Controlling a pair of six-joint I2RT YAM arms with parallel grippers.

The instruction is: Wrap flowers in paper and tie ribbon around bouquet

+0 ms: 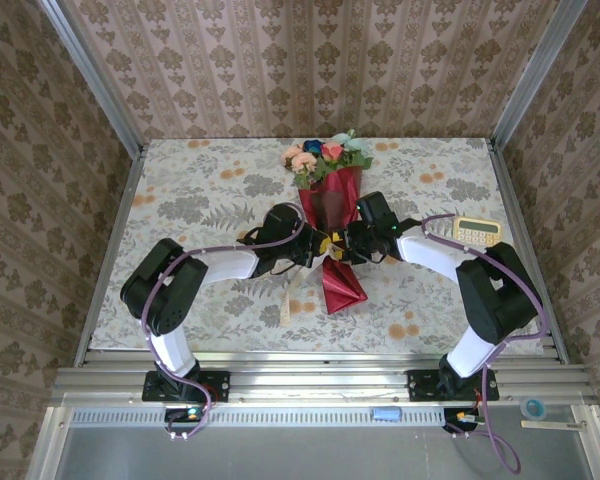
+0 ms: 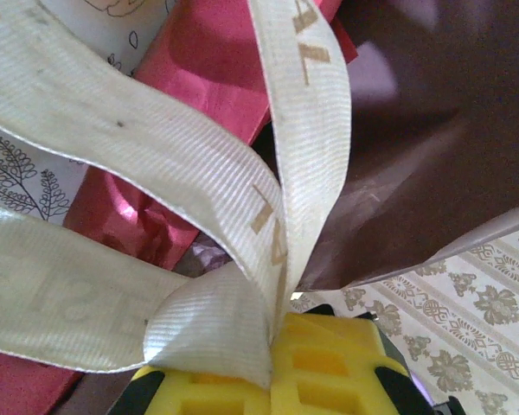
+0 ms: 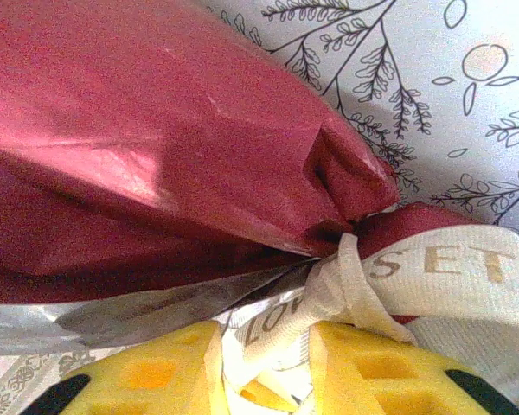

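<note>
One bouquet (image 1: 331,200) lies along the middle of the worktop (image 1: 190,200). Its flowers (image 1: 325,154) point to the far edge: pink, red, blue and pale teal heads above green leaves. One sheet of dark red paper (image 1: 342,285) is wrapped round them as a cone, pinched in low down and flaring again at the near tip. One cream ribbon (image 2: 138,164) with pale gold lettering is tied at that pinch, and the two arms meet there from either side.

The left gripper (image 2: 272,376) has its yellow jaws closed on the ribbon; three bands fan up from the pinch across the red paper.

The right gripper (image 3: 268,363) has its jaws a little apart. The bunched ribbon by the knot (image 3: 346,277) lies loosely in the gap against the gathered paper.

One small cream calculator-like device (image 1: 477,232) sits on the worktop beside the right arm.
</note>
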